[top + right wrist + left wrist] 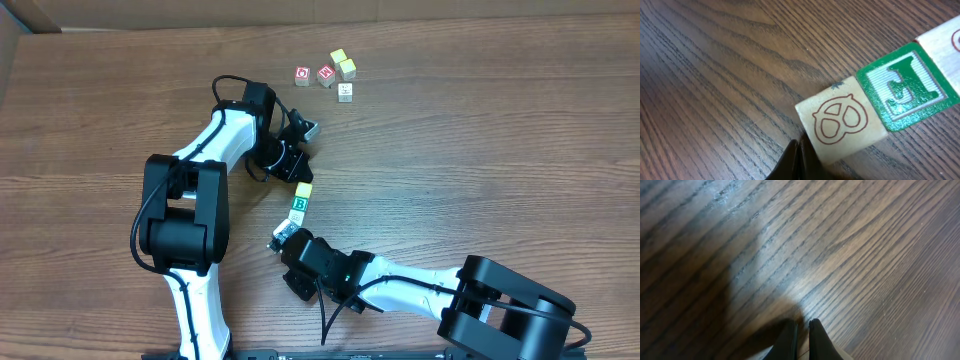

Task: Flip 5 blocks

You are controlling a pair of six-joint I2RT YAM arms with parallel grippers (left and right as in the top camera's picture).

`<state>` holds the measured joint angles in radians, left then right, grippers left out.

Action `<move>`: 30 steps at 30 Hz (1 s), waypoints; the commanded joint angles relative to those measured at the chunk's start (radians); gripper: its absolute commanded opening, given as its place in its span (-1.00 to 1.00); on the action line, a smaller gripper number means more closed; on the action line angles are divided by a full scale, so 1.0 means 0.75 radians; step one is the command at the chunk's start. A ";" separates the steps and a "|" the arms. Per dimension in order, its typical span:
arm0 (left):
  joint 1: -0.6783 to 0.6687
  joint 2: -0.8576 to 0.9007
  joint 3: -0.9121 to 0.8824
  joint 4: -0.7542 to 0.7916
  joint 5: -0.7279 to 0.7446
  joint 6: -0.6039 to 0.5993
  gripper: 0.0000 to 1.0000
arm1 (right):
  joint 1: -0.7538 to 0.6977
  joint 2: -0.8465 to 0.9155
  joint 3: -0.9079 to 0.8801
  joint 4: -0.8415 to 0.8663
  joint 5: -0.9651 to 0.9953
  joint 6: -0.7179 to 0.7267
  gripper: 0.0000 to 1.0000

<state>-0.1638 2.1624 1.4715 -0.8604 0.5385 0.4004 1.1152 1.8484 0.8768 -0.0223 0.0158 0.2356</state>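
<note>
Right tool [799, 152] (closed) by pretzel block [841, 121]

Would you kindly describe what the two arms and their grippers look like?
The left arm and right arm have white shells with bulky black joints and thin black cables. The left gripper and right gripper end in dark, tapered fingers.
</note>
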 commanded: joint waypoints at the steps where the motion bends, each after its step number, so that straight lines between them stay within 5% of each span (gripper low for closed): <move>1: 0.011 0.030 -0.016 -0.010 -0.034 0.028 -0.92 | -0.002 0.014 0.002 0.004 0.028 0.005 -0.92; 30: 0.071 0.029 -0.016 -0.030 -0.034 0.022 -0.92 | -0.024 0.004 0.002 -0.022 0.014 0.010 -0.93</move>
<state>-0.1169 2.1624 1.4715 -0.8776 0.5385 0.4000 1.1095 1.8488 0.8768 -0.0284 0.0135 0.2356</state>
